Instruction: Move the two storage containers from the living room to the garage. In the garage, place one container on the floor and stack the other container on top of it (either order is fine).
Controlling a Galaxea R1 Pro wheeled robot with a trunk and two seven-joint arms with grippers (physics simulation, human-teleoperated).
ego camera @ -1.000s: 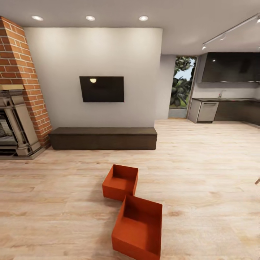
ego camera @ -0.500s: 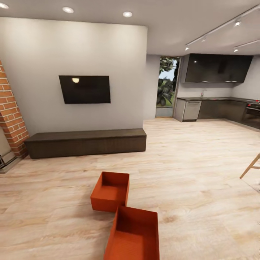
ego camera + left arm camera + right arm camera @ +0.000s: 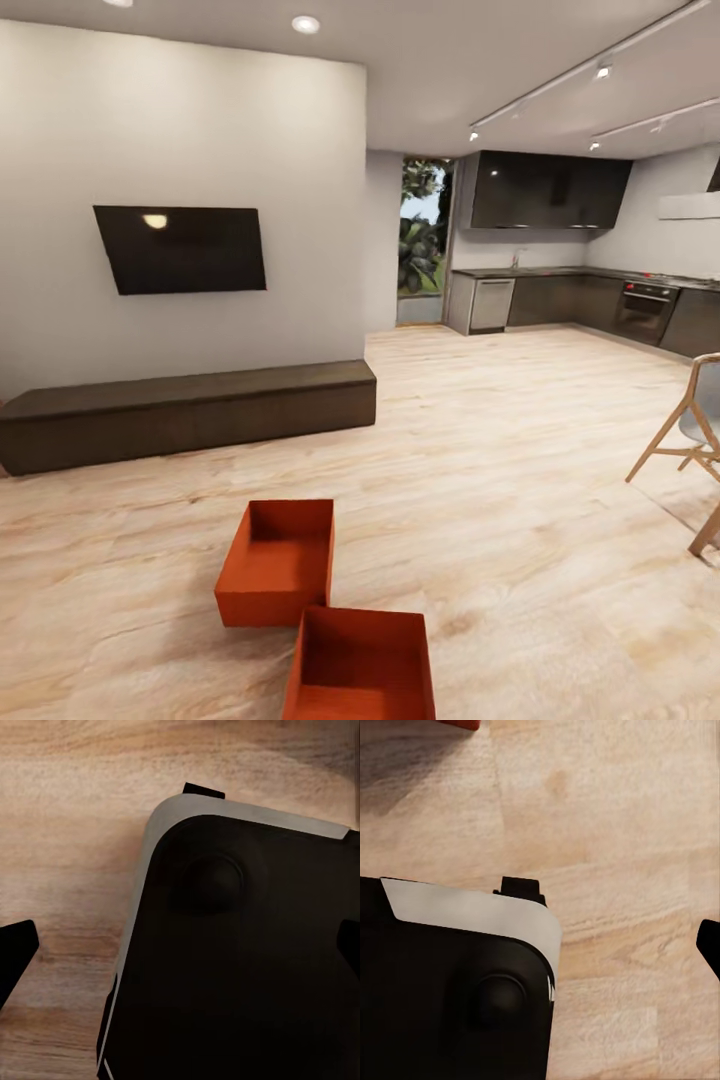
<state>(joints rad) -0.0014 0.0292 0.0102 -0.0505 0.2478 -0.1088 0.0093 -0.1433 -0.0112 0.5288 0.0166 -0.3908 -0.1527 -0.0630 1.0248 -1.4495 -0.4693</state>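
The two storage containers are orange-red topless bins on the light wood-plank floor of the living room. The farther container [image 3: 277, 562] sits ahead, slightly left of centre. The nearer container [image 3: 362, 665] touches its near right corner and is cut off by the picture's bottom edge. A red corner of a container [image 3: 459, 723] shows at the edge of the right wrist view. My left gripper [image 3: 180, 949] hangs open over my dark base, fingertips [image 3: 15, 954] far apart. My right gripper [image 3: 540, 945] is open too, one fingertip [image 3: 709, 942] showing over bare floor. Both hold nothing.
A long low dark-brown cabinet [image 3: 190, 410] runs along the white wall under a black TV [image 3: 182, 248]. A wooden-legged chair [image 3: 690, 440] stands at the right. A dark kitchen [image 3: 570, 295] and a glazed door [image 3: 420, 245] lie beyond open floor.
The whole picture has shifted left, so the camera has turned right. The brick fireplace has left the view, the chair and more kitchen have entered. The containers lie as before.
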